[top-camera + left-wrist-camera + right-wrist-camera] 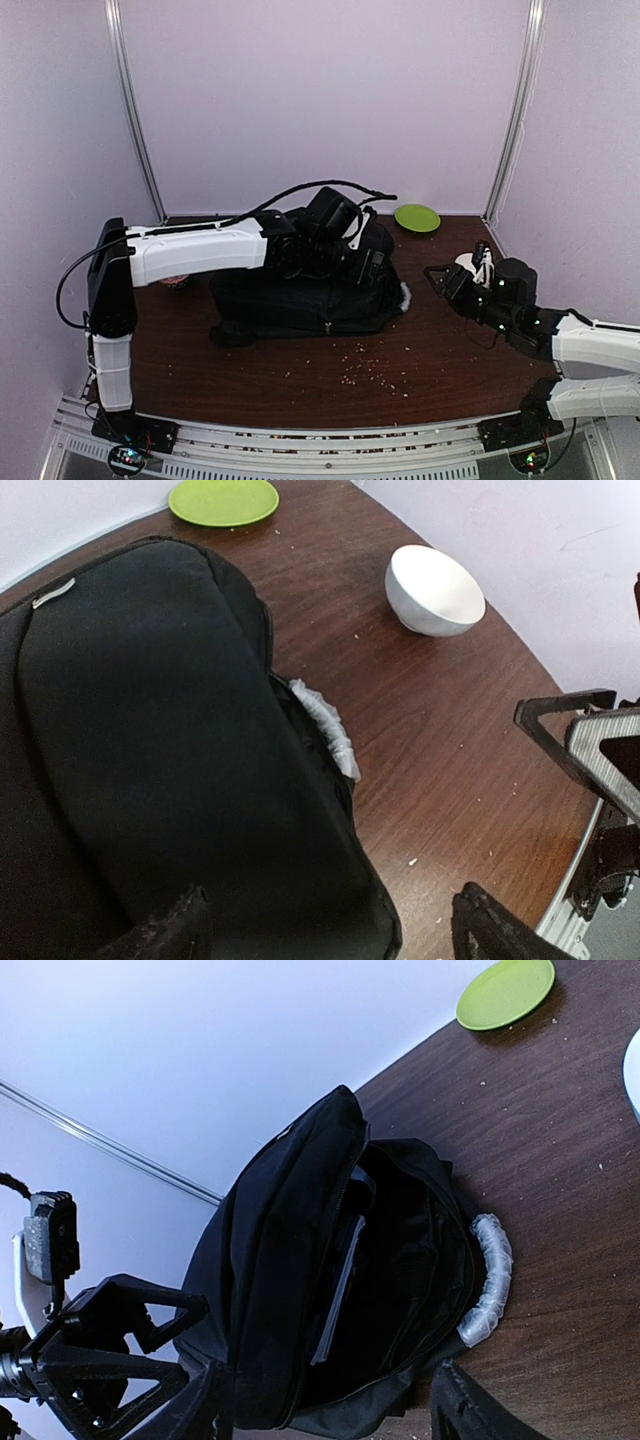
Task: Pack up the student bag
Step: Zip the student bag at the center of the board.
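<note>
The student bag (300, 298) lies on its side at the centre of the table (200, 372). We see in the right wrist view that its zip is parted and its mouth gapes toward 3 o'clock. The interior is dark. We make out a flat panel with a pale edge inside, but we cannot tell whether it is a pocket or a separate item. A pale wrapped handle (487, 1282) curves along the rim of the mouth and rests on the table.

The left gripper (330, 935) is positioned over the bag. Its fingers (165, 932) are spread wide with nothing between them. We cannot tell whether they touch the fabric.

The right gripper (335, 1410) is at 3 o'clock from the bag, apart from it and facing the mouth. Its jaws are wide apart and carry nothing.

A white bowl (435, 588) stands on the table at 3 o'clock, just behind the right gripper. We cannot tell what it contains. A green plate (417, 217) lies at 1 o'clock, near the back wall. Crumbs (372, 370) are scattered at 5 o'clock.
</note>
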You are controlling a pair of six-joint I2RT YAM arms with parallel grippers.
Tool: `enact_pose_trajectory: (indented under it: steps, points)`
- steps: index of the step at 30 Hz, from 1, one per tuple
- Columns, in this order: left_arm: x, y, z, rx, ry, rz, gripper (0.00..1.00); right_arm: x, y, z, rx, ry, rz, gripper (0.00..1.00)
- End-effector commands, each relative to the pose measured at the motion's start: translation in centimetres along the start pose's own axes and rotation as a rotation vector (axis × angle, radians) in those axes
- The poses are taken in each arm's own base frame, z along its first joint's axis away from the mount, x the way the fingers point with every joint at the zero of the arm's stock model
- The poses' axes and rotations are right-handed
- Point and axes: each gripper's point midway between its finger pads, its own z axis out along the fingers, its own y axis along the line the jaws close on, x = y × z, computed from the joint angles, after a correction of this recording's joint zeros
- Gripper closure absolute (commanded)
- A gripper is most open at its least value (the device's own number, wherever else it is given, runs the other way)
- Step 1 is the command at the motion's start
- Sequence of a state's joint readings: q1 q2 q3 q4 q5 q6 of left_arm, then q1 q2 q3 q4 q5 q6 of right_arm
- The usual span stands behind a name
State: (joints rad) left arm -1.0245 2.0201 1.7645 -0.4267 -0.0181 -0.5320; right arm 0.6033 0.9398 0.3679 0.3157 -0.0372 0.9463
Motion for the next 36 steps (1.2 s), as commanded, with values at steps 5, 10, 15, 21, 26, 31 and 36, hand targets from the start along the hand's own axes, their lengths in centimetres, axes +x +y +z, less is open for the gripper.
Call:
enact_pose_trajectory:
  steps: [5,10,15,21,26,31,36]
  points:
    - [-2.4,1.4,-9.5,-0.053,-0.151,0.029,0.12,1.6,2.6,-1.0,-0.055,0.048,-0.109,0.35]
    - [1.5,7.9,-14.0,-0.263,-0.208,-0.074,0.11,6.4,4.8,-1.7,-0.038,0.110,-0.235,0.38]
    - [6.5,13.9,-16.0,-0.376,-0.215,-0.229,0.12,12.4,6.1,-0.8,-0.029,0.183,-0.328,0.46]
    - [8.7,16.0,-17.2,-0.412,-0.250,-0.271,0.13,17.5,7.9,2.3,0.006,0.209,-0.424,0.56]
    - [10.3,17.3,-18.3,-0.467,-0.243,-0.265,0.13,19.0,8.9,5.2,0.054,0.144,-0.440,0.57]
    - [11.5,18.0,-19.6,-0.478,-0.263,-0.275,0.13,20.4,8.1,7.4,0.150,0.123,-0.459,0.55]
    - [12.2,18.6,-20.3,-0.483,-0.283,-0.287,0.13,20.6,6.7,8.8,0.239,0.116,-0.469,0.56]
